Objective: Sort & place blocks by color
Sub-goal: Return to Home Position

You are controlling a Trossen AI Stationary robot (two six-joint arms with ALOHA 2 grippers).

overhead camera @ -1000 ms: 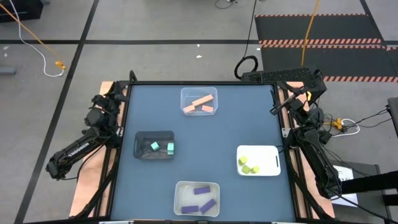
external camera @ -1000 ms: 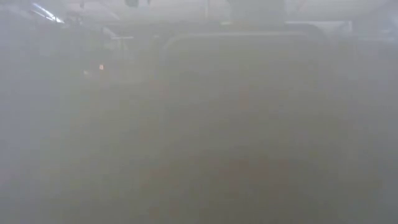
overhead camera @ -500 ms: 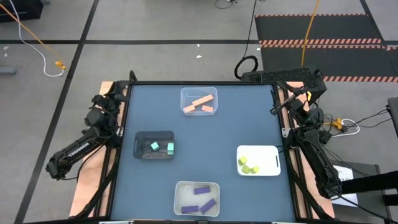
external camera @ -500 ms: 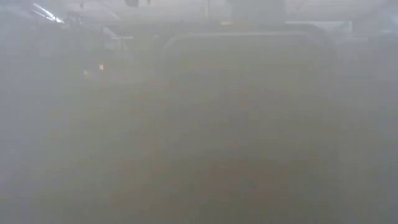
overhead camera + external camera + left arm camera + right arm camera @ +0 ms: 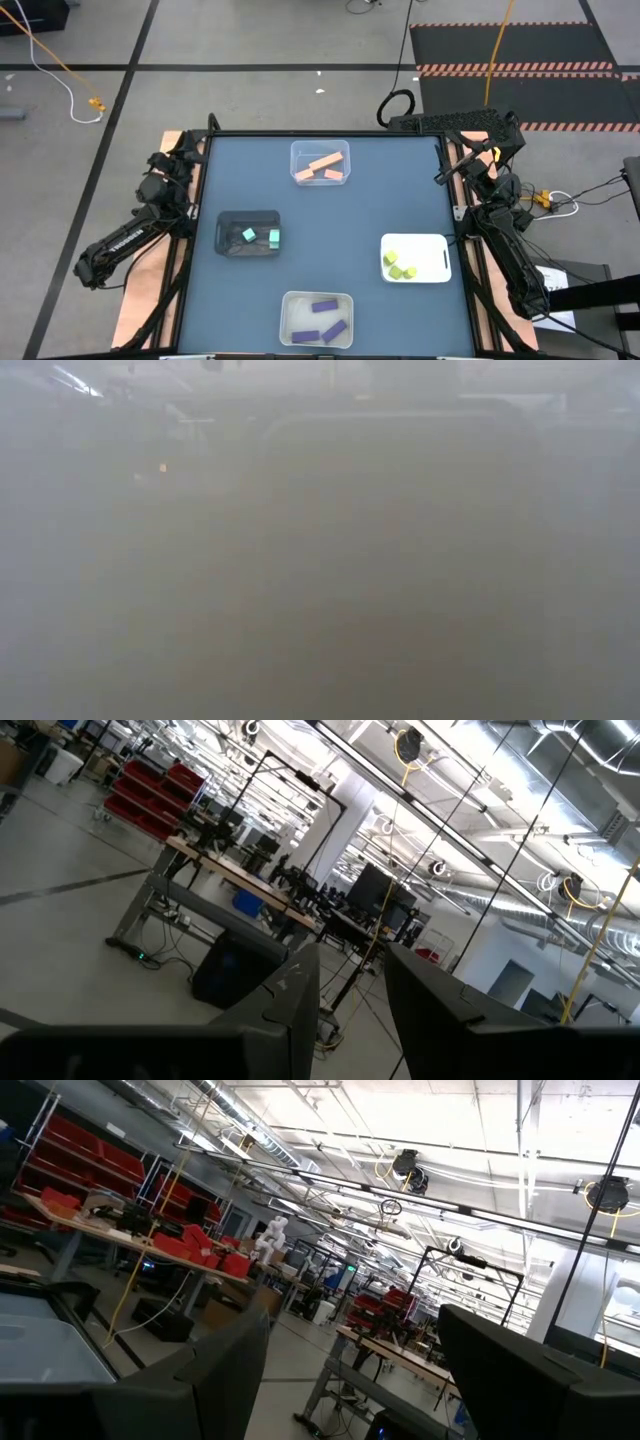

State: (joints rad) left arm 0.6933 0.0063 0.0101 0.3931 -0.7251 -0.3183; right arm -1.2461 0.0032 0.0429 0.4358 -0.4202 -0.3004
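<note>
Blue table stands on a grey floor crossed by dark lines. Nothing has shifted since half a second ago: both arms stay folded at the table's sides and every block lies where it lay.

Left claw sits just off the far left corner. Its fingers are a narrow gap apart, with only the workshop's benches showing between them; it holds and touches nothing. Right claw sits just off the far right corner with its fingers spread wide, and it is also empty.

Between the two claws, at the far middle of the table, a clear bin holds the orange blocks. One orange bar lies slantwise above the others. Left of centre, a black bin holds two teal blocks side by side. Near the right edge, a white bin holds the green blocks, bunched at its left side. At the near middle, a pale grey bin holds the purple blocks.

Both claws are well apart from all four bins. The low view is fogged over, and nothing in it can be made out.
</note>
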